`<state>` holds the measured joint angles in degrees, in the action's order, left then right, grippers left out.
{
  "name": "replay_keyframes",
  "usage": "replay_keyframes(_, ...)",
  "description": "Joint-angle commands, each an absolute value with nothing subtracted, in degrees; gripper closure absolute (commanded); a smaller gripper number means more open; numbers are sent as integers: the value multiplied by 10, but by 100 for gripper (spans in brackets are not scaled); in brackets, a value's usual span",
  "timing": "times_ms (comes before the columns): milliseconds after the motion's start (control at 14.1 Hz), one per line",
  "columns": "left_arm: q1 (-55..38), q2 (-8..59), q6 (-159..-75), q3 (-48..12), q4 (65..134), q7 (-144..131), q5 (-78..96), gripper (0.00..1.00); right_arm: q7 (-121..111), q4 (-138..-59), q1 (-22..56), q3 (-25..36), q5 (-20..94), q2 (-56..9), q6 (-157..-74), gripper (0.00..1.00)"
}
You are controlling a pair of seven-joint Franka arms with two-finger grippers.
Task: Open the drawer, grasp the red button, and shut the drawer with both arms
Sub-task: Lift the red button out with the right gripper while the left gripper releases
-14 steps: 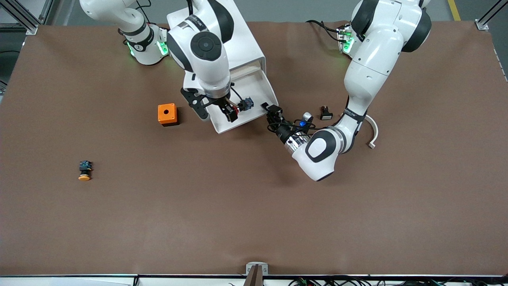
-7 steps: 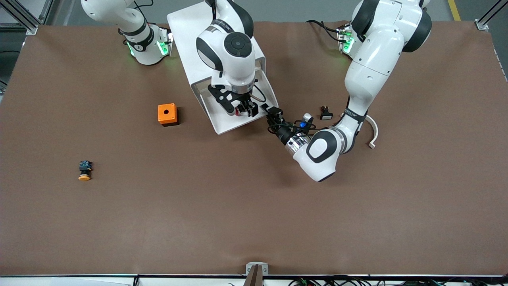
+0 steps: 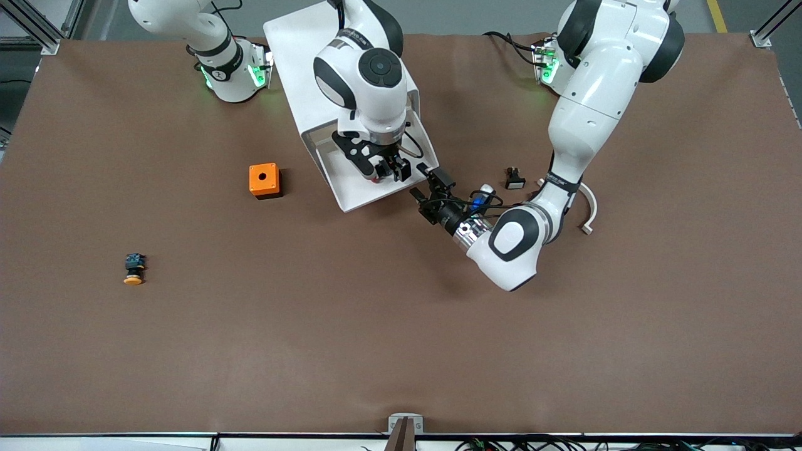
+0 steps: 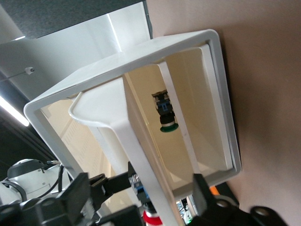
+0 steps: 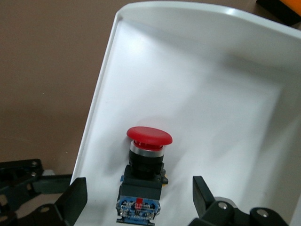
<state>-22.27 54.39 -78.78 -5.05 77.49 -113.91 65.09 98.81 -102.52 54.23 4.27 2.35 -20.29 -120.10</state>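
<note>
Lying in the open drawer (image 3: 360,188), the button (image 5: 143,176) sits between the spread fingers of my right gripper (image 3: 387,169), not pinched. Left gripper (image 3: 432,195) is also spread, just beside drawer's front edge w/ nothing held.

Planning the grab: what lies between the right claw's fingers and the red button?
Nothing: in the right wrist view the red button lies between bare drawer floor.

brown table (image 3: 401,326), grey floor (image 3: 476,15).

Glossy red plastic button (image 5: 148,136), smooth white drawer (image 5: 225,94), seemingly matt brown table (image 3: 376,326).
</note>
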Motion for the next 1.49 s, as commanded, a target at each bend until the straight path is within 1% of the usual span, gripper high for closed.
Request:
replay_keyframes(0, -207, 546, -784, -49, 761, -1097, 656, 1, 999, -1019, 551, 47, 35, -216, -1201, 3)
replay_keyframes(285, -198, 546, -781, -49, 707, -946, 585, 1, 999, -1018, 562, 47, 36, -222, -1208, 7)
replay_keyframes(427, -198, 546, -783, -31, 690, -831, 571, 1, 999, -1018, 563, 47, 35, -222, -1208, 15)
replay_keyframes(498, -200, 544, -787, -17, 681, -776, 571, 1, 998, -1018, 569, 47, 35, -222, -1209, 25)
replay_keyframes(569, -204, 537, -793, -3, 668, -733, 571, 1, 994, -1018, 570, 47, 35, -225, -1209, 40)
replay_keyframes(640, -205, 523, -805, 6, 660, -710, 570, 1, 990, -1019, 570, 47, 35, -226, -1209, 60)
replay_keyframes(712, -207, 506, -822, 7, 659, -688, 554, 1, 991, -1018, 570, 47, 35, -226, -1208, 76)
replay_keyframes(783, -214, 489, -839, 7, 660, -665, 511, 1, 993, -1018, 567, 47, 35, -226, -1208, 87)
replay_keyframes(854, -227, 470, -858, 7, 662, -634, 461, 1, 993, -1018, 567, 47, 35, -226, -1208, 95)
replay_keyframes(996, -239, 440, -909, 6, 664, -614, 400, 1, 994, -1013, 563, 48, 35, -225, -1207, 99)
replay_keyframes(1281, -266, 411, -1010, 3, 671, -612, 275, 1, 988, -977, 542, 50, 35, -223, -1199, 100)
replay_keyframes(1423, -285, 409, -1068, 3, 671, -612, 211, 1, 964, -941, 520, 50, 34, -223, -1153, 100)
